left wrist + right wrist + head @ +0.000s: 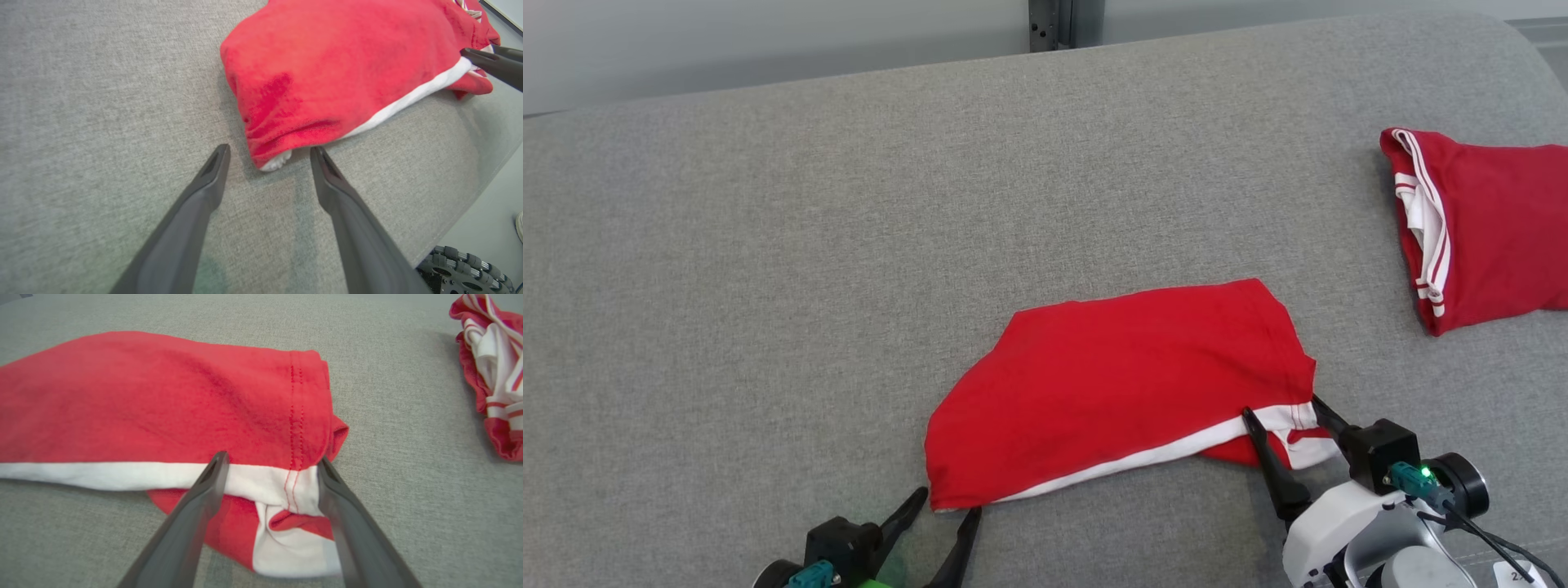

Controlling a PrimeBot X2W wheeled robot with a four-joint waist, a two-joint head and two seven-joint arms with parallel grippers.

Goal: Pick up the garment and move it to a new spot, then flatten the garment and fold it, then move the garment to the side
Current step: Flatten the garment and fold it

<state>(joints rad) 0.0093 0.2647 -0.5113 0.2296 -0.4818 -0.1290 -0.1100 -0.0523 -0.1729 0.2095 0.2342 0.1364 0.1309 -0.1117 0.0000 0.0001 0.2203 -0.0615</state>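
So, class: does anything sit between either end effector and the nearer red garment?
Nothing visible. The open left end effector is at the garment's left corner; the open right end effector straddles its white-banded corner; another garment lies apart.

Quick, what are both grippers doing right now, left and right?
Left gripper: open, empty, tips at the near corner of the red cloth garment with a white band.
Right gripper: open, fingers straddling that garment's white-banded corner, not clamped.
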